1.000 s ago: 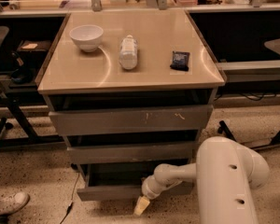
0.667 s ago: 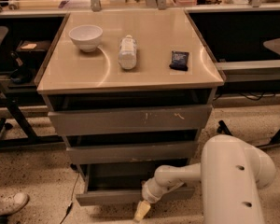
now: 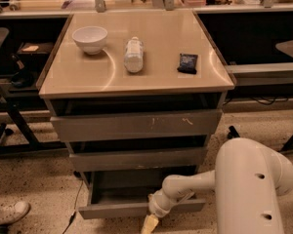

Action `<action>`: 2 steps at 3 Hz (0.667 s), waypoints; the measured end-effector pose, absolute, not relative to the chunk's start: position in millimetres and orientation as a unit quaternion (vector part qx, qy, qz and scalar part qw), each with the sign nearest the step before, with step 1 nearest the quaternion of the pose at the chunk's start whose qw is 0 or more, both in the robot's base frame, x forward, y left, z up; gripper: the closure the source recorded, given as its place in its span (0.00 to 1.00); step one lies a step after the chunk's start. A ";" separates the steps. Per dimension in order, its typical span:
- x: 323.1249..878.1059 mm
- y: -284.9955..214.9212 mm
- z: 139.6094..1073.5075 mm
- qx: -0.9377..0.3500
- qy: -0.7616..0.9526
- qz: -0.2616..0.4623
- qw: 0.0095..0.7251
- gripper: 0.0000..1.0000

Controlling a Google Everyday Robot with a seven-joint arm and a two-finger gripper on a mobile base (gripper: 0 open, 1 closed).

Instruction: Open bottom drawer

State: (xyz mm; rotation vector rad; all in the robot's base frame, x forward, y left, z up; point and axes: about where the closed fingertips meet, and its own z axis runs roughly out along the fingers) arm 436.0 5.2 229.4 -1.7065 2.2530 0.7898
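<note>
We see the bottom drawer [image 3: 118,209] standing open, its shallow grey tray exposed; the gripper [image 3: 150,223] points down at its front panel, open and holding nothing.

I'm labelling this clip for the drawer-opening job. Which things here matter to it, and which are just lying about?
Belongs to the job:
bottom drawer, partly out
gripper, low at that drawer's front panel

Just lying about:
white bowl, plastic bottle on its side and dark packet, all on the cabinet top
white shoe on the floor
</note>
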 end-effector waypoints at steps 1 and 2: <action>472.8 5.3 228.4 -0.587 0.762 0.243 0.124 0.00; 497.8 4.9 210.0 -0.589 0.764 0.233 0.123 0.00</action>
